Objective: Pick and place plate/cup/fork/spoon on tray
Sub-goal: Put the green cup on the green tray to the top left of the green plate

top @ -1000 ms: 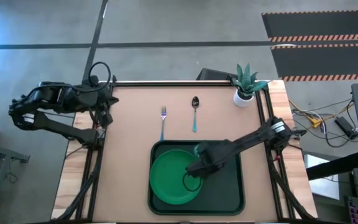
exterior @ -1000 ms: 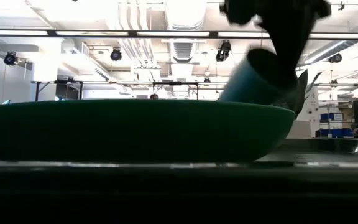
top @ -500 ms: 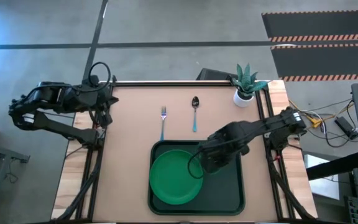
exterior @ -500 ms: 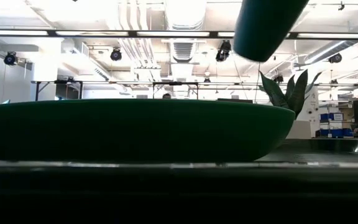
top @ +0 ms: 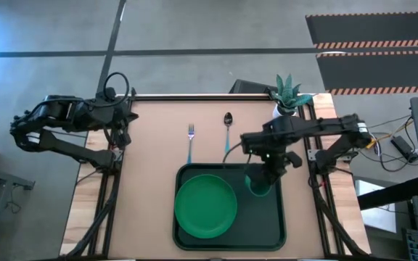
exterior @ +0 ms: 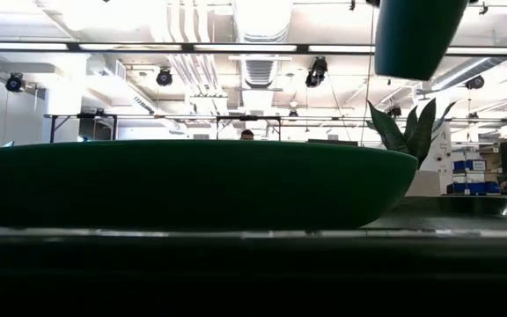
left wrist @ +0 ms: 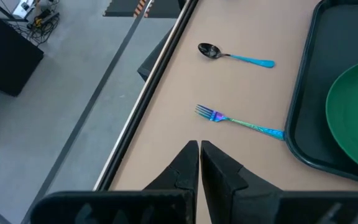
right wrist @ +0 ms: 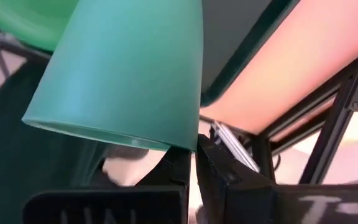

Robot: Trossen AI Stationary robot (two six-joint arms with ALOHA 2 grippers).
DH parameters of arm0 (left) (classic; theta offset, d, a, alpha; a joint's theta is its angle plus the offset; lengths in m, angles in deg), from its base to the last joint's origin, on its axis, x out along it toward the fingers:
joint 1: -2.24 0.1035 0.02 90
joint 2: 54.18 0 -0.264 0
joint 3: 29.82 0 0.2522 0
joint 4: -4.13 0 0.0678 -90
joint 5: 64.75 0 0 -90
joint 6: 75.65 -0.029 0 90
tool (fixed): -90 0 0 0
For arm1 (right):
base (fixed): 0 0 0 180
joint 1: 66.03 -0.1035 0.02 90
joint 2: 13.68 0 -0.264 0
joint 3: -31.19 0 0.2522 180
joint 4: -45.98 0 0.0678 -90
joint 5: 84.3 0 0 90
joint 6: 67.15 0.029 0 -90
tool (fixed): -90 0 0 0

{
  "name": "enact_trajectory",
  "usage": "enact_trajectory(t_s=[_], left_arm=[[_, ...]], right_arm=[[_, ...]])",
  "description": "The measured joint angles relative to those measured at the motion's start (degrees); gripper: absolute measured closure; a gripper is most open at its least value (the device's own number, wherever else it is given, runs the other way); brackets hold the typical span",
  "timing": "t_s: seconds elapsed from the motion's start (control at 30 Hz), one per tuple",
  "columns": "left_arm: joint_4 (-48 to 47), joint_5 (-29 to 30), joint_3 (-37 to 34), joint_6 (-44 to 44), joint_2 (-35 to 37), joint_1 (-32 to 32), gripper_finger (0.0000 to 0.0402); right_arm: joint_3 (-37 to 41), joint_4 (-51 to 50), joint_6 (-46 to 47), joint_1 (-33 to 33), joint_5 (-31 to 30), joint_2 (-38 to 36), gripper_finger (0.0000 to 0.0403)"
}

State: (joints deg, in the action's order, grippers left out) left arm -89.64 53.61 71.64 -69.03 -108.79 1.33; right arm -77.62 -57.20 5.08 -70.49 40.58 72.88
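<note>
Plate: I see the plate lying flat in the tray, filling its half away from the potted plant. Done.
Cup: the cup hangs above the tray's other half, beside the plate, clear of the floor in the low view. Not yet set down.
Right gripper: the right gripper has its jaws closed on the cup's rim, over the tray's plant-side part.
Fork: the fork lies on the bench, its handle end touching or just short of the tray's rim. Left to do.
Spoon: the spoon lies beside the fork, between it and the plant. Left to do.
Left gripper: the left gripper has its jaws closed on nothing, parked at the bench edge far from the tray.
</note>
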Motion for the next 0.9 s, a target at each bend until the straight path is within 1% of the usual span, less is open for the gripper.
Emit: enact_trajectory(t_s=[0.13,0.23,0.37,0.5,0.63,0.77,0.9], left_arm=[[0.0,0.0,0.0,0.0,0.0,0.0,0.0402],[0.0,0.0,0.0,0.0,0.0,0.0,0.0402],[0.0,0.0,0.0,0.0,0.0,0.0,0.0402],[0.0,0.0,0.0,0.0,0.0,0.0,0.0402],[0.0,-0.3,0.0,0.1,0.0,0.0,0.0402],[0.0,-0.3,0.0,0.1,0.0,0.0,0.0402],[0.0,-0.3,0.0,0.2,0.0,0.0,0.0402]], right_arm=[[4.5,1.1,-7.0,4.6,7.6,-0.3,0.0395],[7.2,4.0,-11.9,7.2,11.6,-0.1,0.0395],[9.8,5.1,-16.5,9.9,12.7,0.2,0.0395],[13.6,4.5,-19.1,11.3,14.0,0.5,0.0395],[18.7,4.4,-20.4,11.4,17.4,0.5,0.0395],[24.1,4.6,-22.5,11.4,19.6,0.5,0.0395],[28.3,5.3,-24.9,11.5,19.5,0.5,0.0395]])
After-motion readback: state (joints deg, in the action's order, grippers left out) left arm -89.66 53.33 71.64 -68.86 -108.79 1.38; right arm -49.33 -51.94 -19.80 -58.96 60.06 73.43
